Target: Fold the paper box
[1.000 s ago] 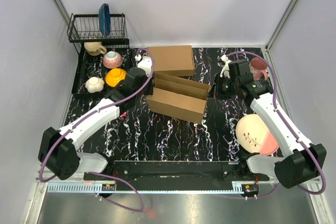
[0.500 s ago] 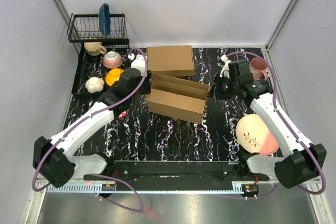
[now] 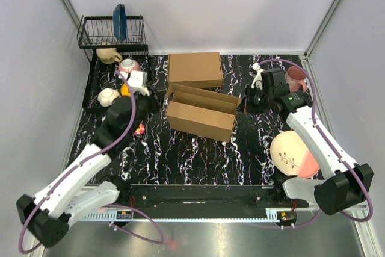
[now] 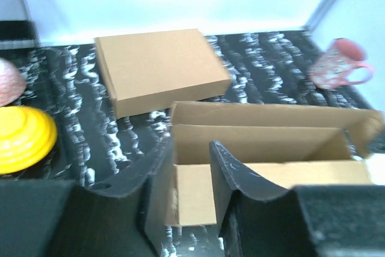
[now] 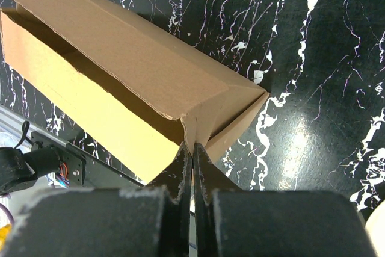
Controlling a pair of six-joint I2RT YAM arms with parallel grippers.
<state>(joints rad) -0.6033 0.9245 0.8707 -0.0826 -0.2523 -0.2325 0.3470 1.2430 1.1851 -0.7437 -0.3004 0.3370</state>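
Top view: the paper box (image 3: 201, 114) lies half-formed in the middle of the worktop (image 3: 180, 154). Its long axis goes from left to right. The right arm reaches its right end, and the left arm stands apart from its left end.

Left wrist view: the left fingers (image 4: 189, 147) are spread and hold nothing. The box lies straight ahead of them.

Right wrist view: the right fingers (image 5: 192, 161) are pressed together at the box's right corner. I cannot tell whether cardboard is pinched between them. The right arm is nearer.
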